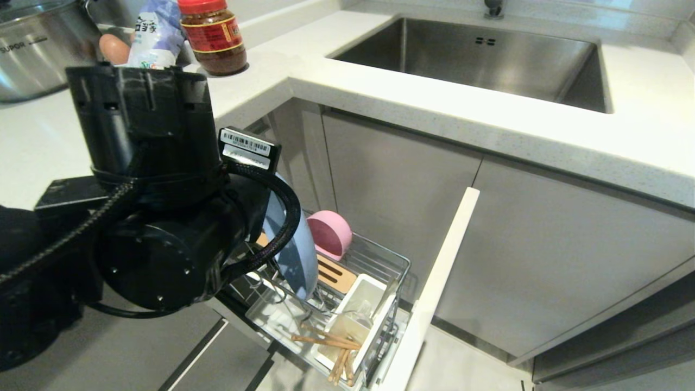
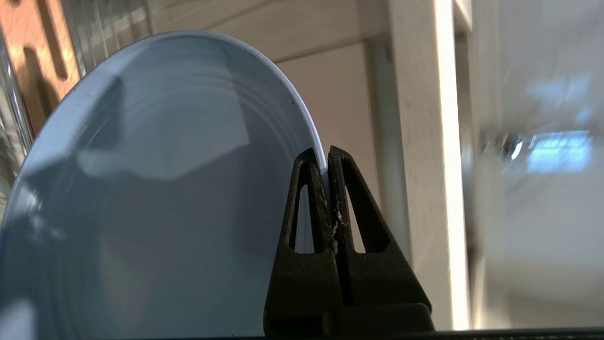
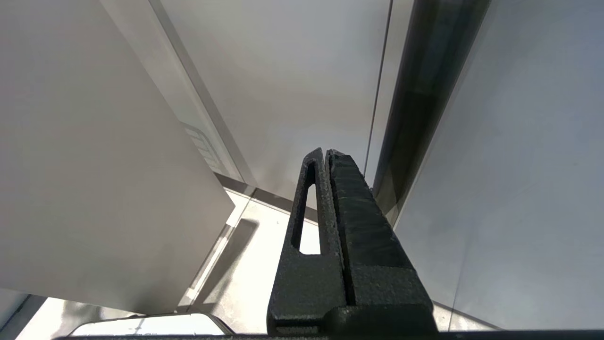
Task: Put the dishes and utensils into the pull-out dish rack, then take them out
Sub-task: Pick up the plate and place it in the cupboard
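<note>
Left fingers [image 2: 326, 158] pinched on blue plate [image 2: 155, 189] rim, above dish rack [image 1: 380, 266]

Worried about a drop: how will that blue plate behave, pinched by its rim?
Plate looks rigid, so it shouldn't flex. The left gripper clamps only its thin edge, so it may swing or pivot. Its smooth surface could slip.

The left arm [image 1: 152, 217] hides the left part of the blue plate [image 1: 298, 255] and the near left corner of the dish rack [image 1: 380, 266]. The left tool itself is out of sight behind the arm in the head view. In the left wrist view the plate [image 2: 155, 189] is cut off by the picture's edge, and the room to its right is blurred. The steel pot [image 1: 38, 49] and the jar [image 1: 213, 35] on the counter [image 1: 543, 125] are cropped at the far edge. The fork in the white cup [image 1: 364, 309] is too small to tell.
</note>
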{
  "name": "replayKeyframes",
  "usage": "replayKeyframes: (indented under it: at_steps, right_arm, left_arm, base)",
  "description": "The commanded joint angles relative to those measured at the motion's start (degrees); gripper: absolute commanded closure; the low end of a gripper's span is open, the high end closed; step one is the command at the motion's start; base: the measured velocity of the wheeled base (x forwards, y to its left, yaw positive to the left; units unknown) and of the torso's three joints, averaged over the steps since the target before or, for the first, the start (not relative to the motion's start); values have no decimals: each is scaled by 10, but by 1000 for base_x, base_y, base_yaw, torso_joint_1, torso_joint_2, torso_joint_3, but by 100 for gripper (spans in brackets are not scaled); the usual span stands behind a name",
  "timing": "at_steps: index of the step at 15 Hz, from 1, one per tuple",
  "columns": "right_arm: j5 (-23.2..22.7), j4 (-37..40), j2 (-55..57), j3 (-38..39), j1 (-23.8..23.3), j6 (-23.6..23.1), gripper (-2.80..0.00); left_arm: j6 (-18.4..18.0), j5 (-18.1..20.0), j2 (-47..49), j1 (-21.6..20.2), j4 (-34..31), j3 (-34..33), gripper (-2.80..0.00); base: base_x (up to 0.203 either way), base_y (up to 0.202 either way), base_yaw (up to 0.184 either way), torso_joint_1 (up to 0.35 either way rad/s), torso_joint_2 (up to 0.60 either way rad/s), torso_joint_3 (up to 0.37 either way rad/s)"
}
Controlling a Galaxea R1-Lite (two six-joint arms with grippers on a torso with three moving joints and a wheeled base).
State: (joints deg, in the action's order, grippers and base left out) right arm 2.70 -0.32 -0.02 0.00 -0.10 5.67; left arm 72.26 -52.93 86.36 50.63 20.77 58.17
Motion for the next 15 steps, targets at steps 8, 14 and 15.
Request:
replayKeyframes:
  at_steps: [8, 14, 15]
  right_arm:
    - [0, 0, -2, 0, 0, 0, 0]
    - [0, 0, -2, 0, 0, 0, 0]
    - [0, 0, -2, 0, 1, 0, 0]
  left_arm:
    - [105, 0, 58, -33, 20, -23, 0]
    - [106, -4, 69, -57, 75, -63, 0]
    - [106, -5, 70, -58, 77, -66, 0]
  base:
    - [0, 0, 0, 0, 0, 0]
    - [0, 0, 0, 0, 0, 0]
    - [0, 0, 0, 0, 0, 0]
